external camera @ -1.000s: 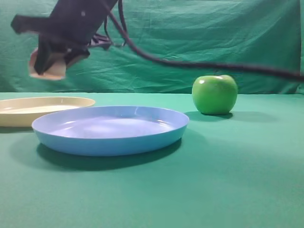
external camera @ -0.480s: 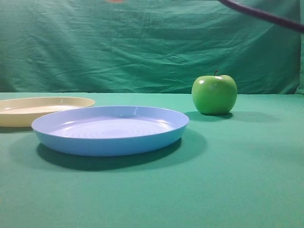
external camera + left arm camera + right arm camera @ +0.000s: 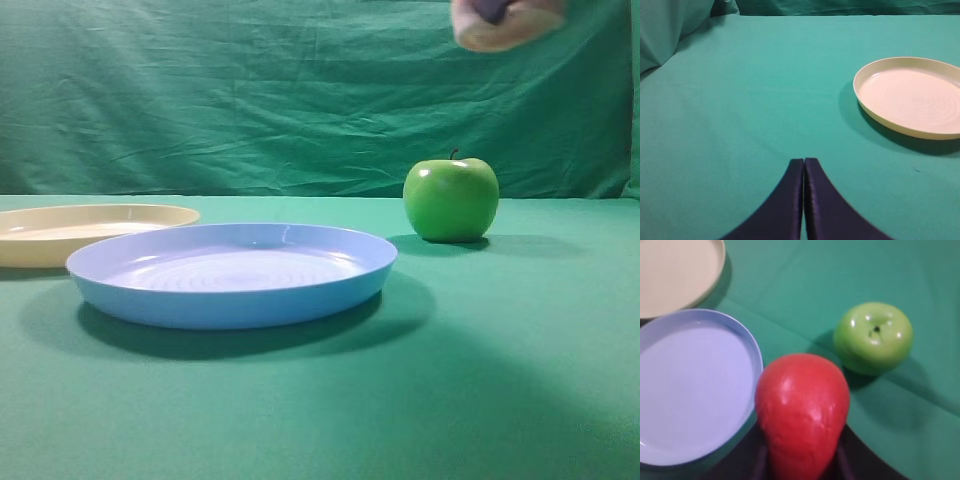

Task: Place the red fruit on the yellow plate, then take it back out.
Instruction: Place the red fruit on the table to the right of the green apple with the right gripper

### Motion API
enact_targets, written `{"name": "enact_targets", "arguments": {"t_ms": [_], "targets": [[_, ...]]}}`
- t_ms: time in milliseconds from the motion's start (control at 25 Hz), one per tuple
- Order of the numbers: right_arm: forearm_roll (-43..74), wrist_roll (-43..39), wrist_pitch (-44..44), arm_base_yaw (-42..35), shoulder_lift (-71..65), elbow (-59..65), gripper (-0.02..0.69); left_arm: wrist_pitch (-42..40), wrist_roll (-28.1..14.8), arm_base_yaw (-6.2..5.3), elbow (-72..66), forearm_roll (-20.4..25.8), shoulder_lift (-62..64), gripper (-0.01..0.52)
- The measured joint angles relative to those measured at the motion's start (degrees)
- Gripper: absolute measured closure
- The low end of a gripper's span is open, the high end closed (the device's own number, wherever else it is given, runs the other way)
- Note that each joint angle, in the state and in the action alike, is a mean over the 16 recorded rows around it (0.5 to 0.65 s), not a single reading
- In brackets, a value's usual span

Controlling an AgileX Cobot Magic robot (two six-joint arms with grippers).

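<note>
Toward the left edge of the tabletop (image 3: 520,380), one yellow plate (image 3: 90,228) is being shown with nothing on it; in the left wrist view the same plate is lying ahead and to the right of the left hand (image 3: 804,167), well apart from it. That hand is being held fully closed, its two dark fingers (image 3: 785,200) pressed together with nothing between them, low over the green cloth.

Just right of the yellow plate, one blue plate (image 3: 235,275) is being seen, nearer the front edge.

Further right, one green apple (image 3: 451,199) is being seen standing upright on the cloth near the back edge, apart from both plates.

Above the apple, at the top of the exterior view, the one red fruit (image 3: 507,22) is being carried clear of the tabletop and off the yellow plate. In the right wrist view the red fruit is being gripped by the right hand (image 3: 801,462), the partly opened fingers pressed on either side of its lower end, with the blue plate below on the left and the apple on the right.
</note>
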State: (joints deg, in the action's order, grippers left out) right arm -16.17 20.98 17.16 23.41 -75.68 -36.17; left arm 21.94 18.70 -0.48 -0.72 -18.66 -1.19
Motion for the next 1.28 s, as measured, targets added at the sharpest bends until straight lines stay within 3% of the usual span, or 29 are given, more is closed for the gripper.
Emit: {"name": "enact_targets", "arguments": {"t_ms": [240,400,680,1000,1120,1280], "targets": [[-0.2,0.0,-9.4,-0.4,-4.6,6.0,0.478,0.0,0.0,0.0,0.0,0.0,0.0,0.514],[-0.3,0.0,-13.9,-0.4,-8.2,7.3,0.441,0.0,0.0,0.0,0.0,0.0,0.0,0.514],[-0.5,0.0,-16.4,-0.4,-12.1,7.0,0.257,0.0,0.0,0.0,0.0,0.0,0.0,0.514],[-0.6,0.0,-8.7,-0.4,-11.8,1.2,0.04,0.0,0.0,0.0,0.0,0.0,0.0,0.514],[-0.6,0.0,-3.8,-0.4,-10.4,-2.6,0.032,0.0,0.0,0.0,0.0,0.0,0.0,0.514],[-0.5,0.0,2.9,-0.4,-6.9,-7.9,0.122,0.0,0.0,0.0,0.0,0.0,0.0,0.514]]}}
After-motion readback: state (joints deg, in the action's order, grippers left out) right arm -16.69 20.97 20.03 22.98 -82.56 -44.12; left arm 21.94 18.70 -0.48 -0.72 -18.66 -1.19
